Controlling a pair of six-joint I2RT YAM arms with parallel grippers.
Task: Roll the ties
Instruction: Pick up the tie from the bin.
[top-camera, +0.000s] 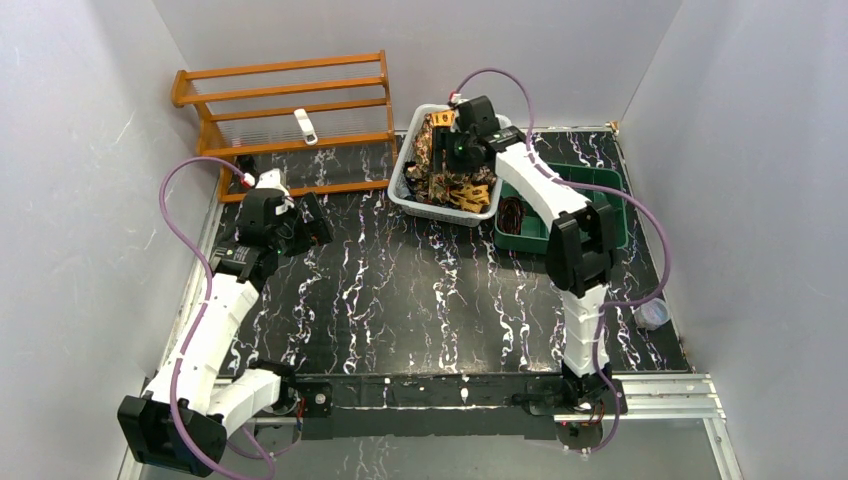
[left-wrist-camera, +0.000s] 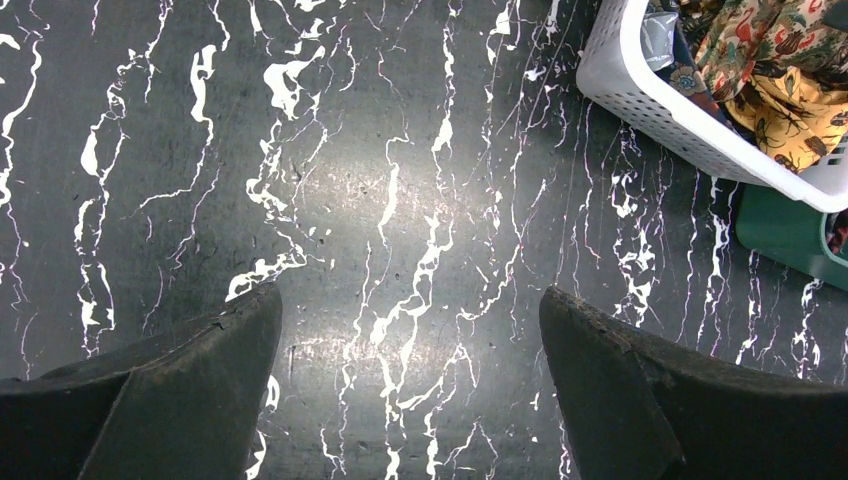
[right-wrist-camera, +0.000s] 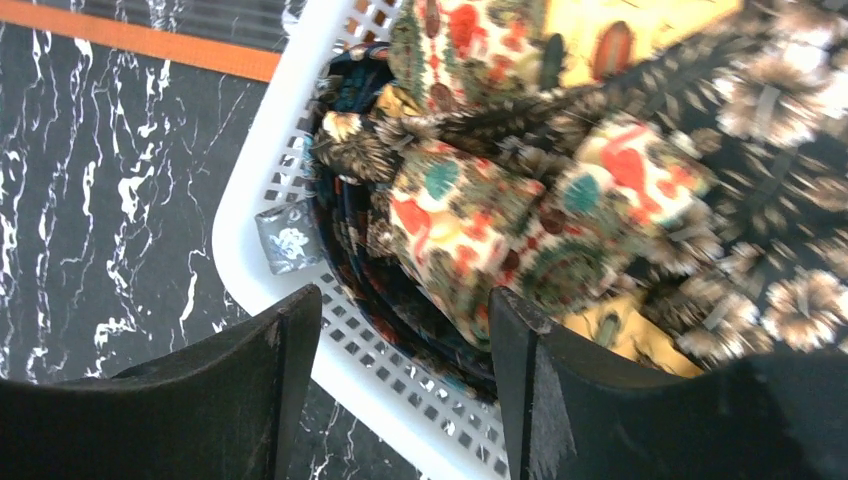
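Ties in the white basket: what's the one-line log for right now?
right gripper: open, over rim of white plastic mesh basket holding patterned fabric ties | left gripper: open, empty, above black marbled table

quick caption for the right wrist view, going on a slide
Right gripper open over the white basket rim, patterned ties heaped inside.

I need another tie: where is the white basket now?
In the top view, the white basket sits far-centre on the table, right of the wooden rack, with the green bin beside it on its right.
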